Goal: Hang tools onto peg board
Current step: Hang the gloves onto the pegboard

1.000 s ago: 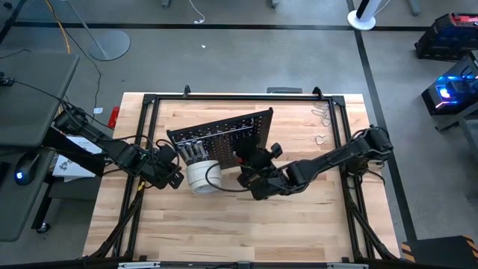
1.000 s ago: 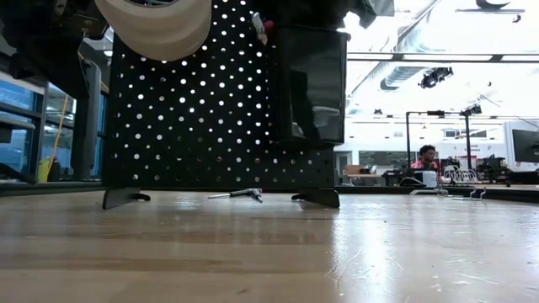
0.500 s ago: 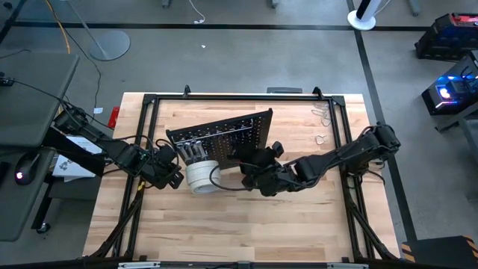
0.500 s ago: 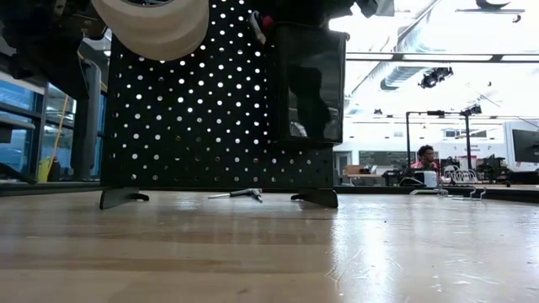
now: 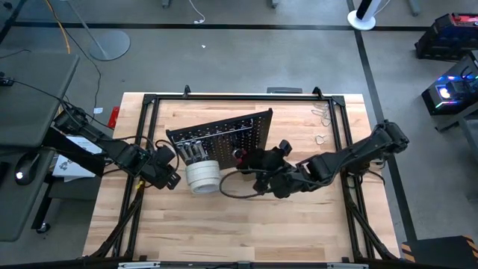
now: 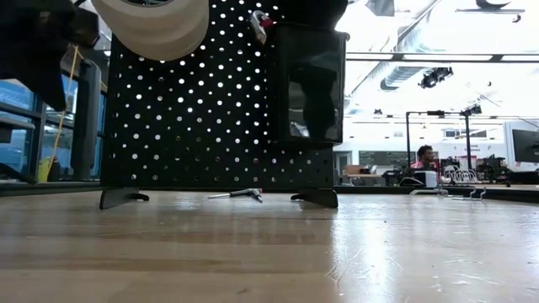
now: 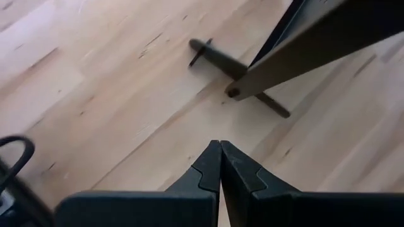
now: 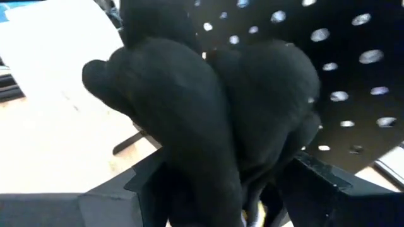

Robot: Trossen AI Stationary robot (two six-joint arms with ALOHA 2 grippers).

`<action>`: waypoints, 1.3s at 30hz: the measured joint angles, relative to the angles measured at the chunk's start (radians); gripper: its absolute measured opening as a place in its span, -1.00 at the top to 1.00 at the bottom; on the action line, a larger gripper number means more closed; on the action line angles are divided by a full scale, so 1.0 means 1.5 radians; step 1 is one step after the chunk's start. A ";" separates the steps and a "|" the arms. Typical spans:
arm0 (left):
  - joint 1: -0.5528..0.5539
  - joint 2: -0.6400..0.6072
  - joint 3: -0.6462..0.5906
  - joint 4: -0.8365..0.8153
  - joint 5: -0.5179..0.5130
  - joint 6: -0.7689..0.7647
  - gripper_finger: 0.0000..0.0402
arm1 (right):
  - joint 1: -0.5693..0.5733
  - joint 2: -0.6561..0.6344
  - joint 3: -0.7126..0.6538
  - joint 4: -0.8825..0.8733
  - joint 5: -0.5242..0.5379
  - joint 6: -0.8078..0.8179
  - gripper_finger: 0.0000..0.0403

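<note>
I judge the job partly done: a white tape roll (image 5: 202,177) already hangs on the near face of the peg board (image 5: 224,133), left of its black bin (image 6: 307,80). My right gripper (image 8: 233,189) is part open around the black glove bundle (image 8: 208,120) beside that bin, not yet hung. The left gripper (image 7: 220,165), pressed together and empty, waits at the board's left end. Small metal tools (image 5: 322,113) lie far right, still to go.

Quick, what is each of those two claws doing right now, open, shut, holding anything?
Left gripper: shut, holding nothing, over the bare table.
Right gripper: part open around the black glove bundle, close to the peg board.
</note>
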 joint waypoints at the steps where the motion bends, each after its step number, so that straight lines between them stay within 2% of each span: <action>1: 0.000 0.000 0.000 -0.007 0.004 -0.005 1.00 | 0.000 -0.004 0.000 -0.007 0.004 0.000 -0.19; 11: 0.000 0.000 0.000 -0.008 -0.007 -0.010 1.00 | -0.015 -0.010 0.000 -0.003 0.002 -0.001 -0.19; 13: 0.000 0.000 0.000 -0.009 -0.006 -0.010 1.00 | -0.015 -0.011 0.000 0.010 -0.018 -0.004 -0.19; 16: 0.000 0.000 0.000 -0.009 -0.005 -0.010 1.00 | -0.018 -0.017 0.000 0.022 -0.091 -0.048 -0.19; 25: 0.000 0.000 0.000 -0.030 -0.014 -0.010 1.00 | -0.030 -0.072 0.001 0.086 -0.091 -0.075 -0.19; 27: 0.000 0.000 0.000 -0.031 -0.016 -0.010 1.00 | -0.047 -0.080 0.001 0.085 -0.130 -0.055 -0.19; 30: 0.000 0.000 0.000 -0.032 -0.024 -0.009 1.00 | -0.077 -0.081 0.001 0.065 -0.225 -0.029 -0.19; 35: 0.000 -0.001 0.000 -0.031 -0.043 -0.014 1.00 | -0.105 -0.062 0.000 0.010 -0.211 0.028 -0.19; 37: 0.000 0.000 0.000 -0.031 -0.044 -0.015 1.00 | -0.117 -0.062 0.000 0.006 -0.236 0.043 -0.19; 39: 0.000 -0.001 0.000 -0.031 -0.044 -0.015 1.00 | -0.136 -0.064 0.000 -0.004 -0.297 0.084 -0.19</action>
